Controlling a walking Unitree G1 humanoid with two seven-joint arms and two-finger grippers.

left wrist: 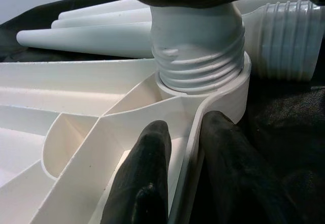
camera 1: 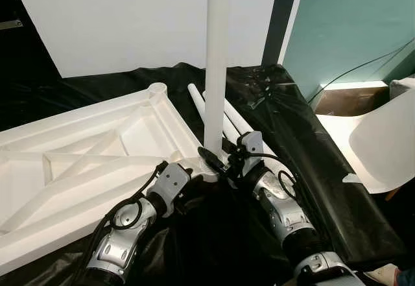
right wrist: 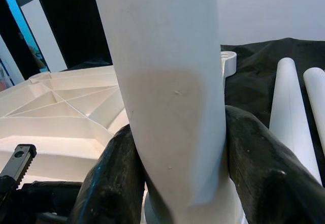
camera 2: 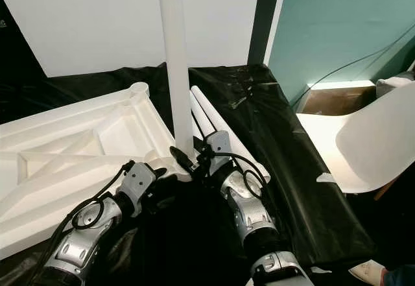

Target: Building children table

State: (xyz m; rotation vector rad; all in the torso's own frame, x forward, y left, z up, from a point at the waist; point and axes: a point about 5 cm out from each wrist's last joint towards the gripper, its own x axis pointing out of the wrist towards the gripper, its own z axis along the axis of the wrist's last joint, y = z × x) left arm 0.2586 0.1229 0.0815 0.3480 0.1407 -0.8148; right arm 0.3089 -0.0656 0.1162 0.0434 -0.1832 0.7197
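White leg (camera 1: 216,59) (upright) clamped in right hand (right wrist: 177,183); left hand (left wrist: 190,168) pinches tabletop (camera 1: 78,163) rim.

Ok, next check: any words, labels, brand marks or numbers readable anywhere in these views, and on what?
None readable.
Upturned white tabletop: plain moulded ribs, no marking.
Upright table leg held by the right gripper: bare white plastic.
Spare legs on the black sheet: no print.
Left gripper, pinching the tabletop's rim: no label.
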